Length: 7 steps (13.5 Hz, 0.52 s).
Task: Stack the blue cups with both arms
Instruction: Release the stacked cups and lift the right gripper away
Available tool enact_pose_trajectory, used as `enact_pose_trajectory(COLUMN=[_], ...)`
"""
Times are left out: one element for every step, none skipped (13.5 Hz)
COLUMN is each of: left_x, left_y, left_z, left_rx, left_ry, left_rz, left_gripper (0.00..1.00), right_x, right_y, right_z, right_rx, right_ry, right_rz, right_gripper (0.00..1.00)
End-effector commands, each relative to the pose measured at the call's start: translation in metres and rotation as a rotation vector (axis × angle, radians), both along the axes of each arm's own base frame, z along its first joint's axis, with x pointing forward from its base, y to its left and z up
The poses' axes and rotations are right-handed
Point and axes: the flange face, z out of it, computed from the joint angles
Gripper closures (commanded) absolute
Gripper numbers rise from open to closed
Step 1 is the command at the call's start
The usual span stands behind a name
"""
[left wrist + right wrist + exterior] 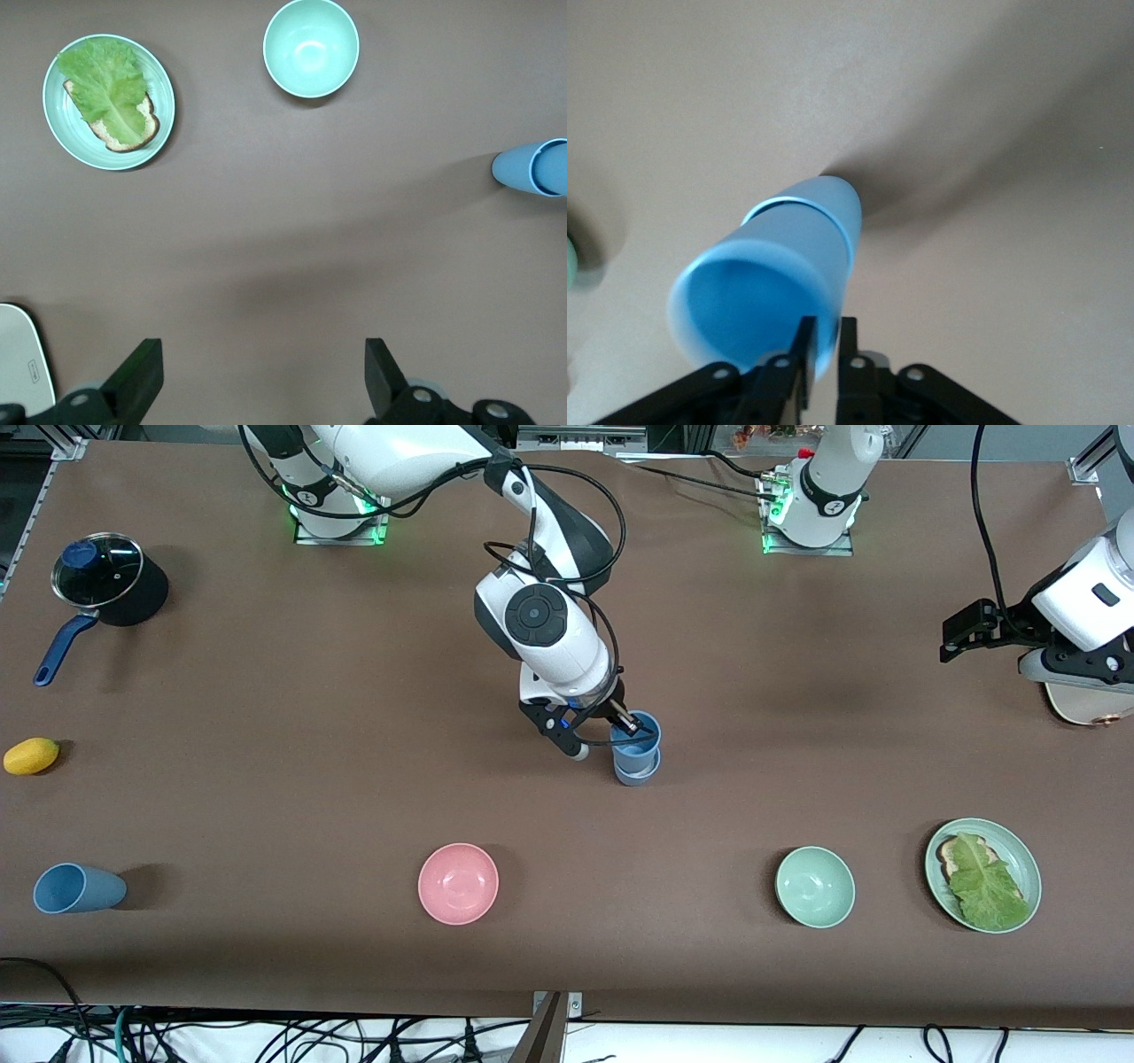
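Two blue cups stand nested mid-table, the upper cup (pixel 640 737) inside the lower cup (pixel 636 773). My right gripper (pixel 631 726) straddles the upper cup's rim, one finger inside and one outside, jaws slightly parted, so it is open by a narrow gap. In the right wrist view the upper cup (pixel 757 297) shows blurred at the right gripper (pixel 826 341), with the lower cup (pixel 830 208) under it. Another blue cup (pixel 78 888) stands upright at the right arm's end, near the front camera. My left gripper (pixel 961 633) waits open in the air at the left arm's end, empty (pixel 264 372).
A pink bowl (pixel 458 883), a pale green bowl (pixel 815 887) and a green plate (pixel 1021 849) with toast and lettuce lie nearer the front camera. A lidded pot (pixel 102 580) and a yellow fruit (pixel 31 755) sit at the right arm's end. A white object (pixel 1085 707) lies under the left wrist.
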Motion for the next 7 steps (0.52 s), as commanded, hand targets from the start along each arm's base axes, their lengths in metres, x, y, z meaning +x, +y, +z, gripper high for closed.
enact_pose_trajectory(left_x=[-0.004, -0.004, -0.005, -0.005, -0.005, -0.005, -0.005], left_y=[0.002, 0.002, 0.000, 0.000, 0.000, 0.001, 0.001], left_z=[0.002, 0.002, 0.002, 0.003, 0.003, 0.002, 0.002], left_rx=[0.020, 0.020, 0.019, 0.019, 0.019, 0.018, 0.018], left_ry=[0.015, 0.015, 0.018, 0.018, 0.018, 0.018, 0.018], left_rz=[-0.011, -0.011, -0.012, -0.012, -0.012, -0.012, -0.012], left_gripper=[0.00, 0.00, 0.00, 0.00, 0.00, 0.00, 0.00], right_x=[0.007, 0.007, 0.006, 0.001, 0.000, 0.001, 0.002], right_y=[0.004, 0.005, 0.005, 0.009, 0.007, 0.003, -0.006], right_z=[0.004, 0.005, 0.005, 0.006, 0.007, 0.009, 0.011], right_rx=[0.023, 0.015, -0.017, -0.058, -0.071, -0.091, -0.119], right_ry=[-0.032, -0.063, -0.115, -0.164, -0.165, -0.142, -0.112], right_rz=[-0.004, 0.032, 0.117, 0.229, 0.262, 0.274, 0.287], right_gripper=[0.00, 0.00, 0.00, 0.00, 0.00, 0.00, 0.00])
